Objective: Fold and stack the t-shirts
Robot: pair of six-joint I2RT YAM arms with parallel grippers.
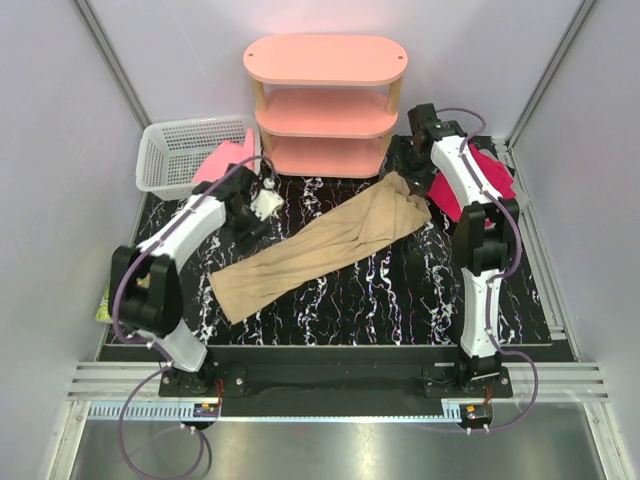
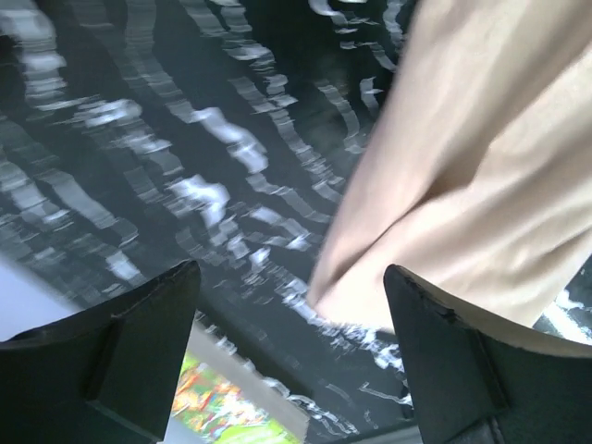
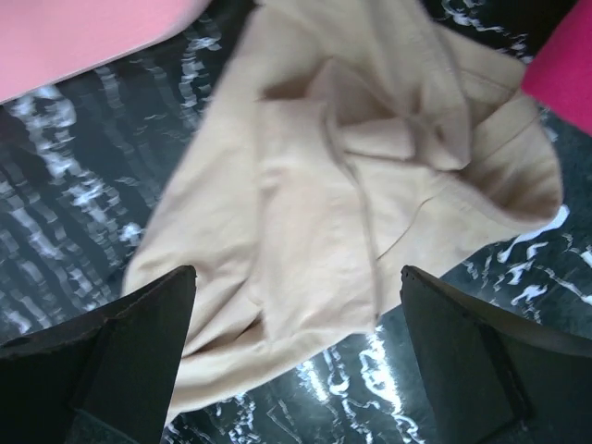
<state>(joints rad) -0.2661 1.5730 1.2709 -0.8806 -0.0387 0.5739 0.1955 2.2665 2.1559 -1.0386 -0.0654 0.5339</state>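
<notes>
The tan t-shirt (image 1: 320, 250) lies on the black marble-patterned table (image 1: 400, 295), drawn out into a long band that runs diagonally from the near left to the far right. It looks like the garment being worked on, with room around it for folding. The right gripper (image 3: 296, 277) hangs above the band's far right end with its 2 fingers spread wide and nothing between them. In its wrist view that end is rumpled, with a seam and overlapping flaps, so it probably needs smoothing before a clean fold. The left gripper (image 2: 291, 273) is also spread and empty. It sits over bare table just beside the shirt's long edge, part-way along the band, and the cloth fills the right side of its view. With one arm at each part of the band, the layout suggests a two-handed pick to lift and flatten or fold the shirt, though neither arm has taken hold. The magenta t-shirt (image 1: 440, 195) lies crumpled at the far right under the right arm, touching or just beside the tan shirt's end. A pink t-shirt (image 1: 215, 165) lies inside the white mesh basket (image 1: 160, 140) at the far left. Both seem parked out of the way, waiting their turn. A pink 3-tier shelf (image 1: 325, 60) stands at the back, and no folded stack is visible
</notes>
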